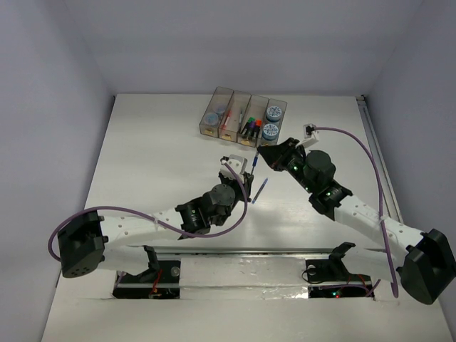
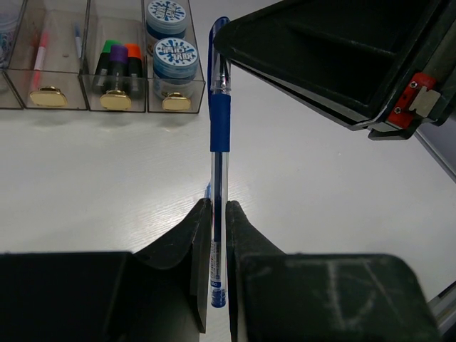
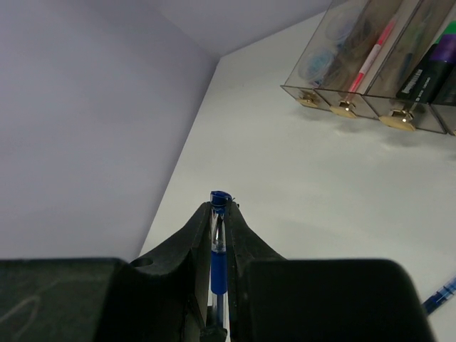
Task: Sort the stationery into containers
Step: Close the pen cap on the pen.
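Observation:
A thin blue pen (image 2: 219, 128) hangs over the table with both grippers on it. My left gripper (image 2: 218, 206) is shut on its clear barrel near the tail. My right gripper (image 3: 218, 210) is shut on the blue grip end of the pen (image 3: 218, 249). From above, the pen (image 1: 254, 163) spans the left gripper (image 1: 243, 169) and the right gripper (image 1: 262, 152). The containers (image 1: 242, 114) stand just beyond, four smoky bins in a row. They hold round lidded jars, highlighters (image 2: 117, 60) and a pink pen (image 2: 40, 50).
A second blue pen (image 1: 261, 190) lies loose on the white table between the two arms; this same pen (image 3: 442, 294) also shows at the lower right of the right wrist view. Purple cables loop beside both arms. A rail runs along the table's right edge.

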Tool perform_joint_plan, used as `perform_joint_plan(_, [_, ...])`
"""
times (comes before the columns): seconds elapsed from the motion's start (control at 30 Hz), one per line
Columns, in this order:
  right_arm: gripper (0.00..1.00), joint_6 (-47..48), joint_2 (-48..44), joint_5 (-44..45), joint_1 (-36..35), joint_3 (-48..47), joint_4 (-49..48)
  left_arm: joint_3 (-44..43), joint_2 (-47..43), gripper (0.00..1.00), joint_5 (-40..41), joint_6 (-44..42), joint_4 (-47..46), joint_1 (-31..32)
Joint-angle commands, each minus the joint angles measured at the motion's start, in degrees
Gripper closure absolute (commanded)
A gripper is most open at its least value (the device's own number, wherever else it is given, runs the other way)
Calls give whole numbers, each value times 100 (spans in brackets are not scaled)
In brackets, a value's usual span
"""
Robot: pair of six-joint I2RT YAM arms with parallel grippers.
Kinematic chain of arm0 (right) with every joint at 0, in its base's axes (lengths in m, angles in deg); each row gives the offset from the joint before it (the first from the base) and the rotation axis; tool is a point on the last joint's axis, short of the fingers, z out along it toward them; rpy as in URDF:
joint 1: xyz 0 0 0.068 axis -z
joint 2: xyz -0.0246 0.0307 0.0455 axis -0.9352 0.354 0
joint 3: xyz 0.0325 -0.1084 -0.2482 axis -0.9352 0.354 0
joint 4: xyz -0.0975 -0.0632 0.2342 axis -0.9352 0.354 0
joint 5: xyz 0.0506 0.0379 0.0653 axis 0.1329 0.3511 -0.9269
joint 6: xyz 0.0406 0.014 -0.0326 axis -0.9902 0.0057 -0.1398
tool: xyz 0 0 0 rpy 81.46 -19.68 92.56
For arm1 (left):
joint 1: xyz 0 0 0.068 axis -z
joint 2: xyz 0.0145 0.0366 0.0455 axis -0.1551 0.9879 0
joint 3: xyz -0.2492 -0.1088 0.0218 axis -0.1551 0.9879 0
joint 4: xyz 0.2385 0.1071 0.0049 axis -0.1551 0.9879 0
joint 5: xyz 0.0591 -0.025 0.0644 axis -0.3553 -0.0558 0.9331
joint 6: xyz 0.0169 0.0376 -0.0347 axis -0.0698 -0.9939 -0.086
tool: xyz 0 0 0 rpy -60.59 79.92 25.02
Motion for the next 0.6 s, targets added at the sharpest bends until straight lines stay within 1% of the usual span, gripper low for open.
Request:
perform_joint_plan(0.0, [92, 56, -30, 107, -215, 84, -117, -284, -64, 100, 140, -85, -511, -119])
perform_joint_plan(0.07, [92, 126, -21, 186, -277, 84, -108, -293, -82, 100, 114, -85, -520, -119])
perform_joint_plan(0.13, [92, 249, -21, 449, -487, 84, -117, -301, -100, 100, 44, -85, -520, -119])
perform_joint_plan(0.3, [92, 575, -12, 977, -682, 110, -196, -337, -179, 100, -26, -76, -538, -171])
perform_joint_plan(0.57, [92, 1066, 32, 1355, -989, 101, -257, -345, -302, 100, -105, -76, -476, -172])
